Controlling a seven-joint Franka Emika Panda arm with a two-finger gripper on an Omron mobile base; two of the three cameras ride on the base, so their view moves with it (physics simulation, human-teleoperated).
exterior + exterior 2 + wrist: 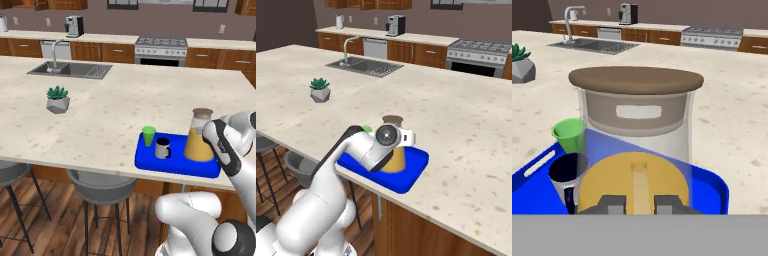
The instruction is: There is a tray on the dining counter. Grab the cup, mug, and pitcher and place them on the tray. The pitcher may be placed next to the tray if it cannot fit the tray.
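Observation:
On the dining counter (100, 115), close to its front edge, lies the blue tray (150, 159). The green cup (148, 135) and the dark mug (162, 148) stand side by side on the tray's left half. To their right, the pitcher (199, 140) with orange liquid and a brown lid stands upright on the tray. In the hand view the pitcher (637, 130) rises directly ahead, with the cup (569, 134) and mug (567, 172) to its left. My gripper (639, 204) is low against the pitcher's near side, its fingertips shut on a narrow vertical strip of it.
A small potted plant (58, 99) sits on the counter to the left, and a sink with a faucet (70, 69) lies further back. Grey stools (100, 187) stand under the counter's front edge. A stove (161, 47) and cabinets line the back wall.

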